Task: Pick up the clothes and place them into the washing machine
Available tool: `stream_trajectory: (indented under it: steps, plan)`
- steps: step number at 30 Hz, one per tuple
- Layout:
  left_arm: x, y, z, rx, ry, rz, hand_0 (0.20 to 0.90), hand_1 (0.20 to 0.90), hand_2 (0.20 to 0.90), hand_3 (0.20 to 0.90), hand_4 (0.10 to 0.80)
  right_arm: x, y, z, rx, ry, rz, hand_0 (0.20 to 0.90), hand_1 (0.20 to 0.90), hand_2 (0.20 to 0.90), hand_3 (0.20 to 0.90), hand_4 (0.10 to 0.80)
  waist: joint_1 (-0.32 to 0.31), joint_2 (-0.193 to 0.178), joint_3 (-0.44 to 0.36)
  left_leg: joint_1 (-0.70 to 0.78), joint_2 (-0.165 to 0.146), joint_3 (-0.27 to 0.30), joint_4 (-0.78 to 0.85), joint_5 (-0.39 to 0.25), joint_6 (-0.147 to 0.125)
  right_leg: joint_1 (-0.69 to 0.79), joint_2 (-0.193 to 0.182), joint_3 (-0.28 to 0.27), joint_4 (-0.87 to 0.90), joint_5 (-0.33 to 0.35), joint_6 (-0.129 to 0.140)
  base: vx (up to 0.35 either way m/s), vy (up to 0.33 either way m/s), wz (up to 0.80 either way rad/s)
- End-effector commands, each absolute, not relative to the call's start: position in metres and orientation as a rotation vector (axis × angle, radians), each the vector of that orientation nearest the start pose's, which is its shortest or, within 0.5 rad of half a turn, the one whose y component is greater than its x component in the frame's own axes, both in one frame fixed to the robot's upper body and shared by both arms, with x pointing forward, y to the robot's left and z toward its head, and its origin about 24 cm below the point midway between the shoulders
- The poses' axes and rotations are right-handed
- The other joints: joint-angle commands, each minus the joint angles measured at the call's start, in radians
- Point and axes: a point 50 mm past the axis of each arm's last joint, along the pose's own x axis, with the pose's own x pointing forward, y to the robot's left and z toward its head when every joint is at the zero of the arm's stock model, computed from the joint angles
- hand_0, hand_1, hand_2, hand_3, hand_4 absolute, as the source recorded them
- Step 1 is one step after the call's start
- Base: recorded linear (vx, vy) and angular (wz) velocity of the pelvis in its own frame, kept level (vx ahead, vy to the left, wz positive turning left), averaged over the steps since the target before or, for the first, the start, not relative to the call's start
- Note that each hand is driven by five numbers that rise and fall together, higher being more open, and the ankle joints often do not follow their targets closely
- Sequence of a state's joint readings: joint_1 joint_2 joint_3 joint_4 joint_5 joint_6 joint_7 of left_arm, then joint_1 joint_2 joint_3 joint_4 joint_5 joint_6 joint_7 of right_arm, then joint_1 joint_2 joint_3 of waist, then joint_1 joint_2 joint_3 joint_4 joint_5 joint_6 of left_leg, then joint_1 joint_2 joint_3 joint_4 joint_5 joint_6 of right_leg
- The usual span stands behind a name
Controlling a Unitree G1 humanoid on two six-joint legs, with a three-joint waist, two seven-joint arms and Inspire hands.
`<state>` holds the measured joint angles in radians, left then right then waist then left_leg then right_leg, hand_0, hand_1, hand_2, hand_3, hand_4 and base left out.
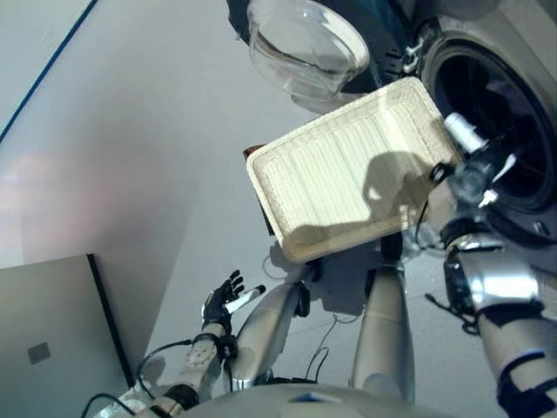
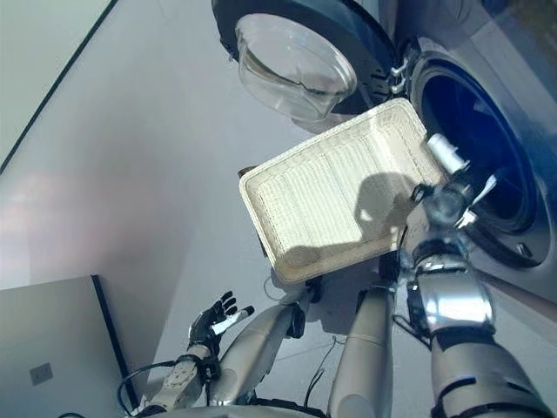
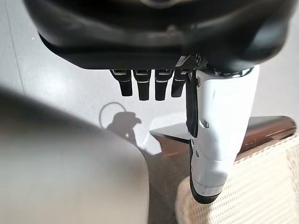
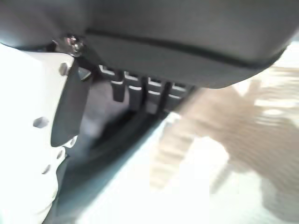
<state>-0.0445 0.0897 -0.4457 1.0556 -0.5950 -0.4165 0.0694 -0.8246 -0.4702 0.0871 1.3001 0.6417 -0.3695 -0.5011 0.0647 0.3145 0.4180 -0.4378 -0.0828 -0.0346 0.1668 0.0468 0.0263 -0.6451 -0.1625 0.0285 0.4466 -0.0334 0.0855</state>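
Observation:
The shallow wicker basket (image 1: 348,174) lies flat beside the washing machine's open drum (image 1: 505,113). Its inside shows bare weave and no clothes. My right hand (image 1: 470,174) is at the basket's right rim by the drum mouth, with its white thumb over the rim. The drum is dark inside and I cannot tell what is in it. My left hand (image 1: 224,300) hangs low near the floor, fingers spread and empty. In the left wrist view, that hand's thumb (image 3: 215,140) points toward the basket's corner (image 3: 261,186).
The machine's round glass door (image 1: 305,48) stands open to the left of the drum, just above the basket. The low dark brown box (image 3: 266,133) sits under the basket. A grey panel (image 1: 43,340) lies at the lower left on the floor.

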Motion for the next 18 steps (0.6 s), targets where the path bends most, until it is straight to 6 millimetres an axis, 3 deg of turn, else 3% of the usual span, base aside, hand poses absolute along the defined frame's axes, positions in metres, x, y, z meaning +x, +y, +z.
stream_trajectory:
  steps: [1, 7, 10, 12, 18]
  plan:
    - [0.131, 0.172, -0.146, -0.08, 0.784, 0.154, 0.9, 0.9, 0.9, 0.9, 0.8, 0.349, -0.287, 0.065, 0.106, 0.038, -0.725, 0.9, 0.9, 0.9, 0.9, 0.8, 0.011, -0.051, -0.05, -0.065, 0.0, 0.006, 0.029, 0.016, -0.043, 0.124, 0.048, -0.044, -0.126, 0.014, -0.047, 0.053, -0.092, 0.1]
    - [0.122, 0.188, -0.15, -0.018, 0.83, 0.189, 0.9, 0.9, 0.9, 0.9, 0.8, 0.302, -0.261, -0.021, 0.092, 0.292, -0.619, 0.9, 0.9, 0.9, 0.9, 0.8, 0.021, -0.121, -0.089, 0.003, 0.006, -0.02, -0.008, 0.024, -0.044, 0.224, 0.043, -0.086, -0.195, 0.031, -0.036, 0.05, -0.061, 0.12]
    - [0.121, 0.193, -0.15, -0.009, 0.835, 0.208, 0.9, 0.9, 0.9, 0.9, 0.8, 0.288, -0.254, -0.035, 0.113, 0.319, -0.594, 0.9, 0.9, 0.9, 0.9, 0.8, 0.02, -0.144, -0.104, 0.02, 0.008, -0.027, -0.018, 0.03, -0.044, 0.25, 0.041, -0.1, -0.221, 0.042, -0.033, 0.037, -0.04, 0.14]
    - [0.116, 0.2, -0.152, 0.008, 0.856, 0.229, 0.9, 0.9, 0.9, 0.9, 0.8, 0.269, -0.246, -0.053, 0.117, 0.361, -0.557, 0.9, 0.9, 0.9, 0.9, 0.8, 0.017, -0.183, -0.13, 0.06, 0.013, -0.038, -0.029, 0.022, -0.043, 0.298, 0.038, -0.114, -0.243, 0.04, -0.026, 0.09, -0.054, 0.12]
    - [0.113, 0.211, -0.152, 0.04, 0.876, 0.259, 0.9, 0.9, 0.9, 0.9, 0.8, 0.246, -0.243, -0.071, 0.064, 0.429, -0.494, 0.9, 0.9, 0.9, 0.9, 0.8, 0.021, -0.244, -0.206, 0.133, 0.024, -0.057, -0.077, 0.025, -0.046, 0.379, 0.031, -0.141, -0.313, 0.059, -0.011, 0.07, -0.044, 0.1]
